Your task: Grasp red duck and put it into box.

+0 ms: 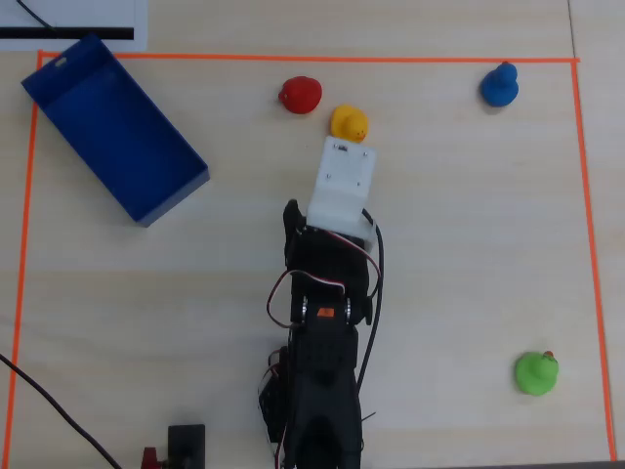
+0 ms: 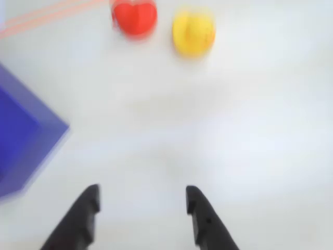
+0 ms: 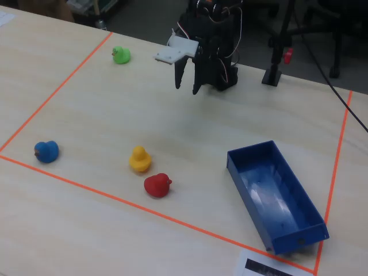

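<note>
The red duck (image 1: 300,95) is located on the table (image 1: 469,244), just inside the orange tape line (image 1: 293,58) at the top of the overhead view. It is seated upright, and its long axis is not clearly resolved. In the fixed view the red duck (image 3: 157,186) is shown with its head turned toward the right of that view, toward the box (image 3: 277,195). The yellow duck (image 1: 349,122) is placed just beside the red duck, apart from it, on the side away from the box (image 1: 115,127).

The box is positioned well apart from the red duck, at the left in the overhead view. Its long axis is set diagonally to the tape line, and its open top faces upward.

The gripper (image 2: 141,200) is held released above bare table; both jaws are spread and nothing is held between them. In the wrist view the red duck (image 2: 134,17) is seen ahead of the gripper, slightly left of centre, with a corner of the box (image 2: 23,140) at the left edge.

The blue duck (image 1: 499,86) and the green duck (image 1: 535,372) are placed well apart from the red duck.
</note>
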`<action>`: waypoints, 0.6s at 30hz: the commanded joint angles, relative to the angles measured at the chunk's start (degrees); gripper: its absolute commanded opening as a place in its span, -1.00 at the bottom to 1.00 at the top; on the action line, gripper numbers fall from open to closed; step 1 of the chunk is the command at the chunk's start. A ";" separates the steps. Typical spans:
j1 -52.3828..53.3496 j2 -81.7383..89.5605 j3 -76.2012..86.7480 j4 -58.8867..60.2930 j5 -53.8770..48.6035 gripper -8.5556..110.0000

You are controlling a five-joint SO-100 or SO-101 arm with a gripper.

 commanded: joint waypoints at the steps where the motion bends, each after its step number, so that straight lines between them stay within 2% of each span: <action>1: 0.44 -4.04 -4.48 -11.60 -0.53 -0.43; 8: -3.52 -7.38 17.14 -59.24 -9.40 -0.41; 12: -7.82 -16.61 21.36 -71.63 -9.14 -0.42; 18: -8.26 -38.85 20.74 -93.69 -12.04 -0.41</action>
